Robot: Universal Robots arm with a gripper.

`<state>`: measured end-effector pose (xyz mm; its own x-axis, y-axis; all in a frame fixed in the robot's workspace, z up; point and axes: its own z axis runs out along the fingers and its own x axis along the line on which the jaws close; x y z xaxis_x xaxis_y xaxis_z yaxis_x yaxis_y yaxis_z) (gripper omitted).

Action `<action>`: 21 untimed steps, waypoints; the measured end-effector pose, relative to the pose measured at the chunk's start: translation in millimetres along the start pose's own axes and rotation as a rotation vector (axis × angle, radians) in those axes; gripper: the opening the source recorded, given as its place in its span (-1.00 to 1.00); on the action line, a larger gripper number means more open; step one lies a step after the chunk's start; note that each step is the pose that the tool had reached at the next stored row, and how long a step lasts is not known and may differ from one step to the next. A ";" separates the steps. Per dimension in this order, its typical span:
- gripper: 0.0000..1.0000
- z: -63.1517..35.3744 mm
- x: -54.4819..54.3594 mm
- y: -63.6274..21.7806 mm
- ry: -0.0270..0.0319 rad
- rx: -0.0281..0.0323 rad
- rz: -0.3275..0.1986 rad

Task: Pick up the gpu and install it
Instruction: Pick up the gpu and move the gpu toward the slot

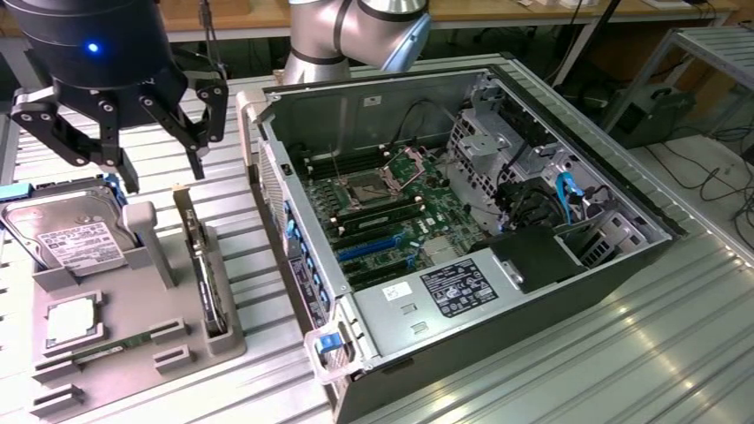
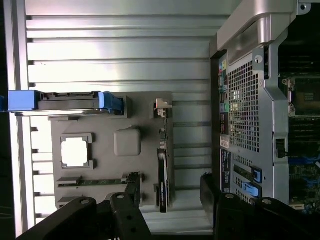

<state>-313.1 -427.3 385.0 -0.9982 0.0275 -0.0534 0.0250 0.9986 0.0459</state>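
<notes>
You have one ribbed metal table [image 1: 589, 353]. On it, off to one side of the jaws, lies one open steel computer case [image 1: 507, 344], and beneath them one matte grey moulded tray [image 1: 147, 305]. The gripper [image 1: 159, 168] hangs with its black jaws spread wide, empty and touching nothing. Below their gap the gpu [image 2: 162, 175], one thin card, stands on edge in a tray slot, near one silver hard drive [image 1: 77, 238].

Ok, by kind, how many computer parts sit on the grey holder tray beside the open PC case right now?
Silver labelled hard drive: 1
Square silver processor chip: 1
Thin green memory stick: 1
Flat gpu card with dark shroud, standing on edge in its slot: 1
Total: 4
</notes>
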 end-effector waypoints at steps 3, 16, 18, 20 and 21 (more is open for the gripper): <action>0.21 1.2 0.1 -0.3 0.0004 0.0000 0.000; 0.21 16.8 0.8 -5.8 0.0146 0.0004 -0.001; 0.21 18.4 0.9 -5.9 0.0157 0.0005 -0.001; 0.21 20.2 0.9 -5.9 0.0162 0.0015 -0.001; 0.21 21.3 1.0 -6.0 0.0162 0.0018 -0.001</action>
<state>-313.1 -432.3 363.5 -0.9990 0.0259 -0.0372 0.0243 0.9987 0.0441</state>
